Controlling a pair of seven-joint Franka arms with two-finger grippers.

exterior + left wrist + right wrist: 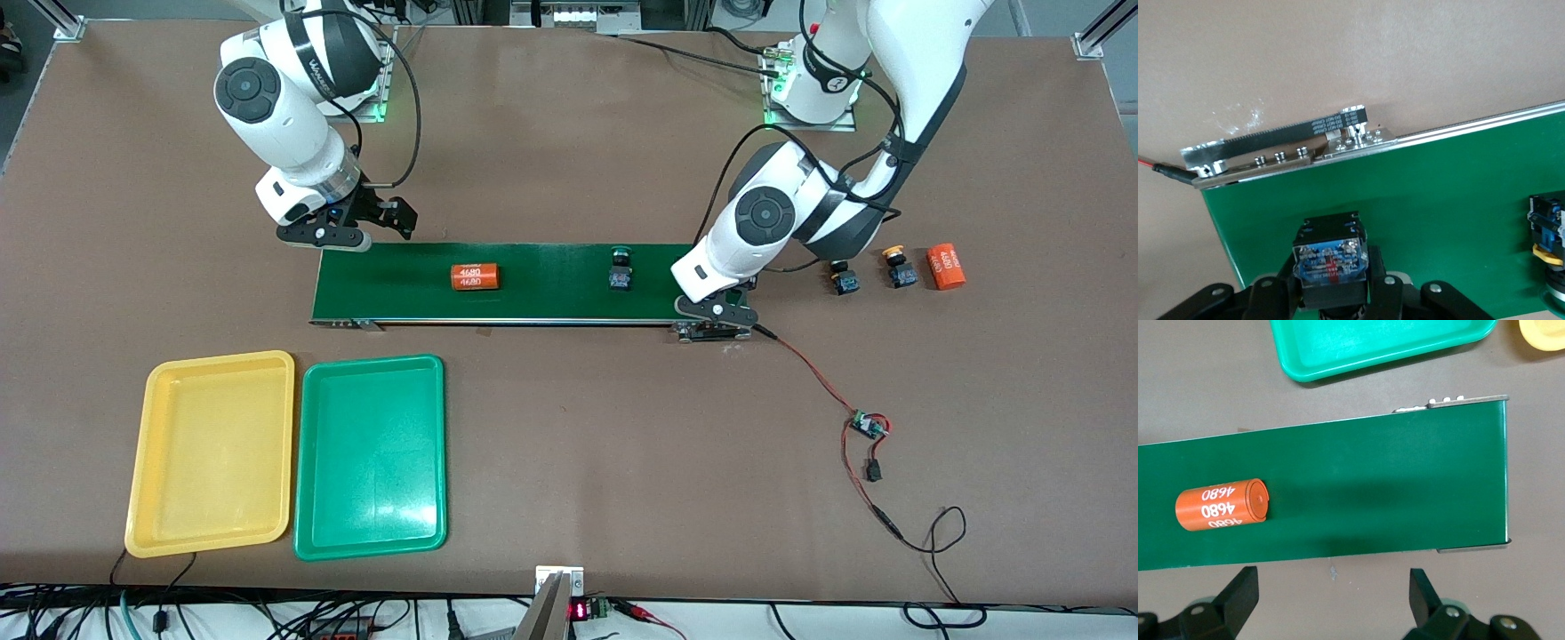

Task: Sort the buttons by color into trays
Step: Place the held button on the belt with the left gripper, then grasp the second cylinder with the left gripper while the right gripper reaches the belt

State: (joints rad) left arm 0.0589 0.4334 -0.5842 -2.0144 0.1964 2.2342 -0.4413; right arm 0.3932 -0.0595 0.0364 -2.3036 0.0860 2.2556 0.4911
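Buttons sit in three places: one is clamped in the left tool [1331, 293], over the belt [533, 283] at the left arm's end; one with a green cap [620, 269] lies on the belt toward that same end; two more [845, 281] [900, 268] rest on the desk [622, 444] off the belt's end, by the left arm, the second with a yellow-orange cap. The cap colour of the clamped one cannot be told, since only its black-and-blue body [1330, 257] shows between the fingers. The right tool [1331, 600] hangs with its fingers wide apart and nothing between them, above the belt's other end, where an orange cylinder [476, 277] lies; another cylinder [946, 267] lies on the desk just beside the loose buttons. The yellow tray [142, 498] and green tray [307, 498] sit side by side, nearer the camera than the belt, toward the right arm's end, both with nothing in them. Each button looks small, light and rigid, with a hard plastic body offering flat sides for the fingers; the round cap is probably smooth and would likely slip, so the body is the better place to hold. A narrow piece like this could shift if nudged or set down carelessly.
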